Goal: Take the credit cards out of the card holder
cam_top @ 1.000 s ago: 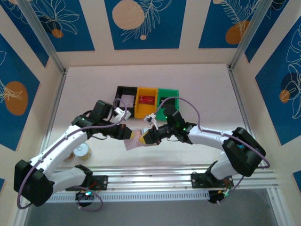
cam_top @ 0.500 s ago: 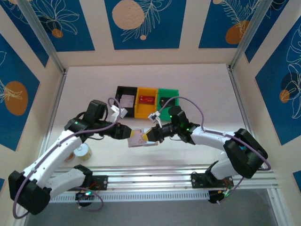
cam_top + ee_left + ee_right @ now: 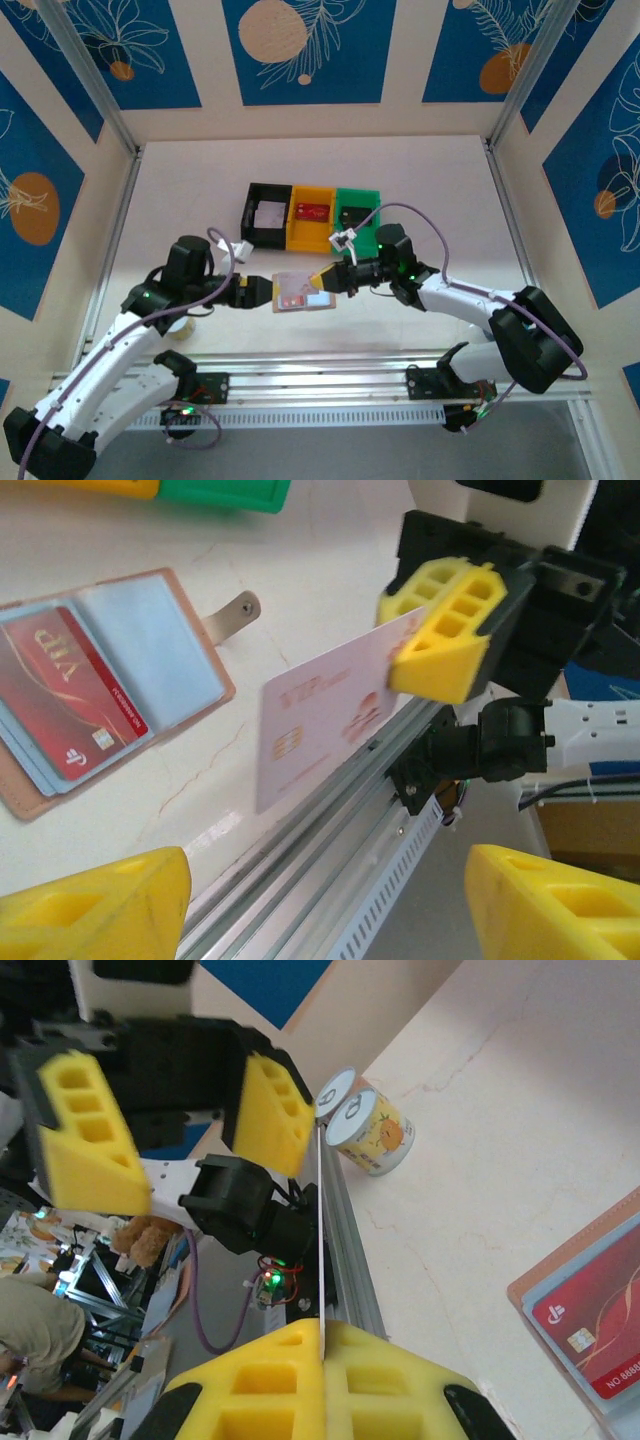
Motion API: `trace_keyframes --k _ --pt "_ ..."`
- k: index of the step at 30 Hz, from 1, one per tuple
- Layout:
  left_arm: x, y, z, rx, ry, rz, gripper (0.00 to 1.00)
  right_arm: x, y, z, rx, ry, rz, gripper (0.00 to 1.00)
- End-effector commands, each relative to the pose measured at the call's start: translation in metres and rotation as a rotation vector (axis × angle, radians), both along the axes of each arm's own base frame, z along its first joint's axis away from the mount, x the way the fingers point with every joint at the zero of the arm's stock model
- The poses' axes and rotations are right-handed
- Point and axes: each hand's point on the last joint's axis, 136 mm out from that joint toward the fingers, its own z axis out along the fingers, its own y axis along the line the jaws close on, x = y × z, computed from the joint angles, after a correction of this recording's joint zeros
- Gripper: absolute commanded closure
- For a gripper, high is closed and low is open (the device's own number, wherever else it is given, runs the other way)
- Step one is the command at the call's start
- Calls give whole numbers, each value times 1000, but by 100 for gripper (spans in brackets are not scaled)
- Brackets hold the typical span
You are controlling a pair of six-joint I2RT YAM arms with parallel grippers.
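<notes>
Currently: right fingers pinch a pale pink card by one end and hold it in the air over the middle of the counter. Left fingers stand wide apart with nothing between them, facing the card's free end. Card holder lies open and flat on the counter, near the held card, with a red card in a clear pocket.
</notes>
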Motion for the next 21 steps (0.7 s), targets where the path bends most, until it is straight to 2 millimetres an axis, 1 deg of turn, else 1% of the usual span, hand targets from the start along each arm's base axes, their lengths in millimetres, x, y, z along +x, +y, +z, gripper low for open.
trace_keyframes --k 1,7,12,15,21 --pt "9 -4 8 -104 -1 64 27 -3 -4 6 33 4 7 100" --pt "19 -10 18 -232 -17 107 28 -3 -3 6 51 28 31 100" --pt "23 -11 11 -247 -9 123 32 -5 -3 7 56 32 37 100" --pt "23 -12 9 -267 -4 127 37 -6 -2 7 57 35 44 100" --pt "22 -18 6 -297 12 107 44 -7 0 6 58 50 60 100"
